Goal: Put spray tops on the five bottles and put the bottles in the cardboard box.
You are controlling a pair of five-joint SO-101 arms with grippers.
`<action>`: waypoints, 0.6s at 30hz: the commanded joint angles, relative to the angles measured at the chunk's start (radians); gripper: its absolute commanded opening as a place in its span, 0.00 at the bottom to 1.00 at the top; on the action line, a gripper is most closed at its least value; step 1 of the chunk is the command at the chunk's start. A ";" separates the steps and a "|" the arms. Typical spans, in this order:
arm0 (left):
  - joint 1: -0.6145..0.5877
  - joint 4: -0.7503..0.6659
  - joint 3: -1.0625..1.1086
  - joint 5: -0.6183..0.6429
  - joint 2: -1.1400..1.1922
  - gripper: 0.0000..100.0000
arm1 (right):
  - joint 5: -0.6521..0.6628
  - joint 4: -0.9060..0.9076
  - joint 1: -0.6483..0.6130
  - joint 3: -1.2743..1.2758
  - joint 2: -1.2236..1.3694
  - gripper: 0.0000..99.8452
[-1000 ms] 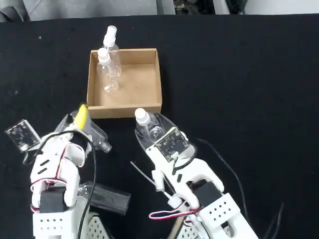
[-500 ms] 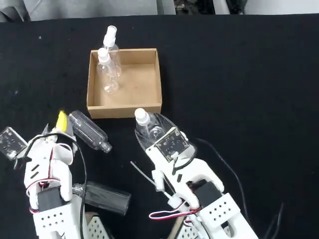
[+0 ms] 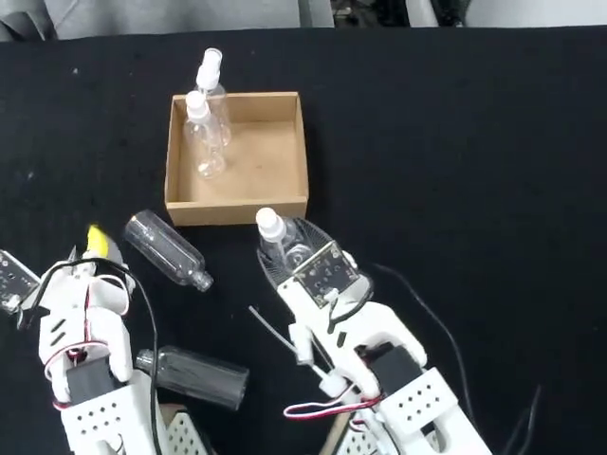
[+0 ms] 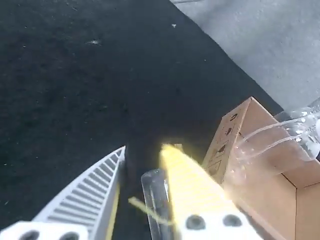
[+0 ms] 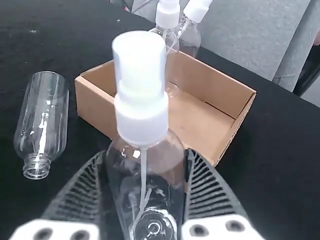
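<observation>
My right gripper [image 3: 285,248] [image 5: 145,160] is shut on an upright clear bottle [image 5: 142,165] fitted with a white spray top [image 5: 140,85], just in front of the cardboard box [image 3: 237,204] [image 5: 95,92]. Two capped bottles [image 3: 206,133] [image 5: 180,20] stand at the box's far left corner. An uncapped clear bottle [image 3: 169,249] [image 5: 42,120] lies on the mat between the arms. My left gripper [image 3: 87,245] [image 4: 145,150] hovers open to the left of it, with the bottle's end [image 4: 151,195] showing beside the yellow finger. Another uncapped bottle [image 3: 194,376] lies by the left arm's base.
A thin dip tube [image 3: 270,327] lies on the black mat beside the right arm. Cables [image 3: 427,322] trail to the right of that arm. The table's far edge runs behind the box, and the box floor [image 3: 261,156] is bare on its right half.
My left arm has swung left, away from the lying uncapped bottle, which stays on the mat. The right arm and its bottle have kept still.
</observation>
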 commanded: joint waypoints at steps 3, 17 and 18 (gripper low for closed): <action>-0.008 -0.025 0.024 -0.003 -0.014 0.04 | -0.003 0.003 0.025 -0.002 -0.019 0.01; -0.005 -0.025 0.024 -0.006 -0.014 0.03 | -0.132 0.130 0.078 -0.211 -0.018 0.01; -0.004 -0.025 0.024 -0.006 -0.014 0.03 | -0.132 0.173 0.077 -0.249 -0.015 0.01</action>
